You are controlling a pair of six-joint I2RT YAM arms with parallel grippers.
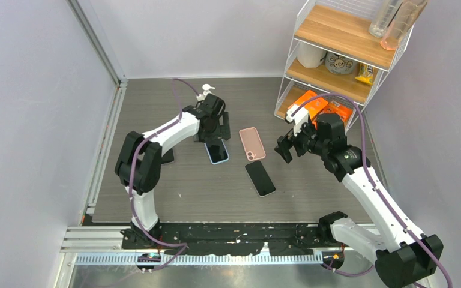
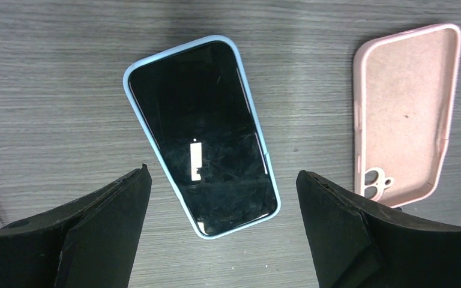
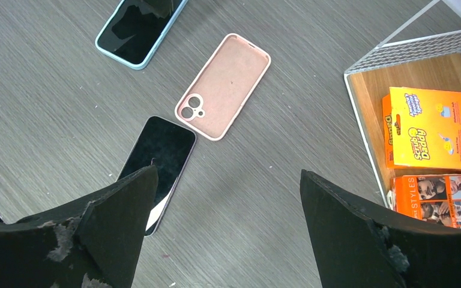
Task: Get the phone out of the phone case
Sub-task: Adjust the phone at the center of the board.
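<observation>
Nearest: black mounting rail (image 1: pixel 234 231) at near edge of grey table (image 1: pixel 174 192). Beyond it, bare black phone (image 1: pixel 260 177), screen up, out of any case. Just beside its far end, empty pink case (image 1: pixel 251 144), inside facing up. Left of that, blue-cased phone (image 2: pixel 201 135), screen up, flat on table, case on. Left gripper (image 2: pixel 222 174) directly above blue-cased phone, jaws spread wide, nothing held. Right gripper (image 3: pixel 228 174) raised right of pink case, jaws likewise wide, nothing held. Farthest: wire shelf (image 1: pixel 336 54) at back right, 2 orange boxes (image 3: pixel 432 129) on bottom tier.
</observation>
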